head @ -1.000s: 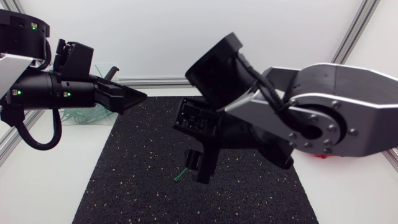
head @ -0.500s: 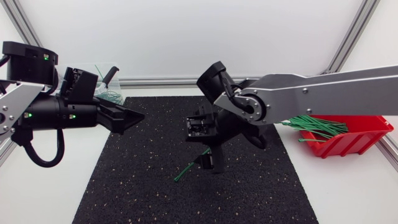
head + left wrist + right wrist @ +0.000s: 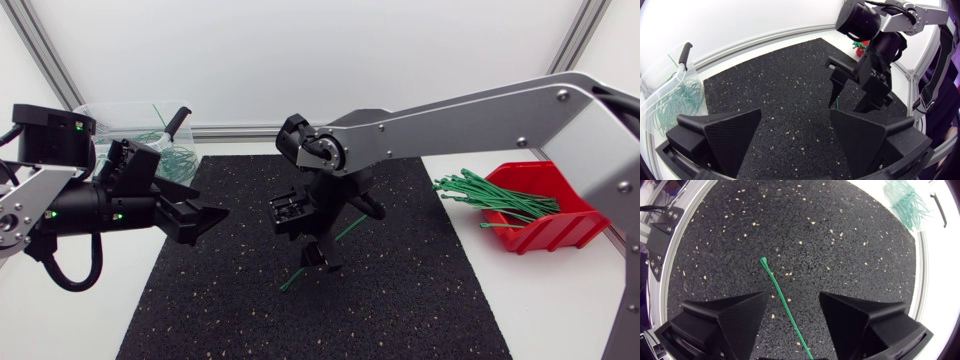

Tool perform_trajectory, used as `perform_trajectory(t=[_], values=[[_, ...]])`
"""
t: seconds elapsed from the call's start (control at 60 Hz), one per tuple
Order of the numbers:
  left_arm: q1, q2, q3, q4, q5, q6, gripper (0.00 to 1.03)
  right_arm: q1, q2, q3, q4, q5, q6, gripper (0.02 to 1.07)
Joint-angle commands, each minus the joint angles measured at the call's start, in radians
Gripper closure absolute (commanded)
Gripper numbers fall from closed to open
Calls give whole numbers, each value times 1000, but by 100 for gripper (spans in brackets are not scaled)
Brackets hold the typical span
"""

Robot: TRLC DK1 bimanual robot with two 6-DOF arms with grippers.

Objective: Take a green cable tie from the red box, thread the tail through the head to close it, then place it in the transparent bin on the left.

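Right hand hangs over the black mat, fingers spread wide w/ a green cable tie on the mat btwn them, touching neither. Left hand also released, above mat's left side. More ties in red box.

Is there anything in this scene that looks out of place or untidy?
Yes, two things. One green cable tie lies loose and unclosed on the black mat, below the open right gripper. Also, the bundle of cable ties pokes out over the rim of the red box towards the mat, so some might slip out.
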Motion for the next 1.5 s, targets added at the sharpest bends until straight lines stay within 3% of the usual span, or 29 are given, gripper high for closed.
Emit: perform_trajectory(t=[0.0,0.317,0.533,0.733,0.95,1.267,1.35,1.483], values=[[4,-13,-28,16,4,28,7,12,36,22,-25,-2,-42,43],[-4,-16,-51,29,8,34,7,24,69,16,-44,18,-78,48],[-7,-25,-62,29,8,39,7,33,91,6,-48,57,-102,61],[-27,-25,-69,29,8,40,7,39,102,-12,-35,87,-110,62],[-33,-25,-71,29,8,40,7,44,109,-21,-36,88,-121,80],[-41,-19,-74,36,8,40,7,50,125,-23,-53,96,-125,80],[-47,-16,-75,36,8,43,7,53,126,-20,-65,97,-130,89],[-50,-12,-78,36,8,49,7,58,137,-7,-87,100,-130,93]])
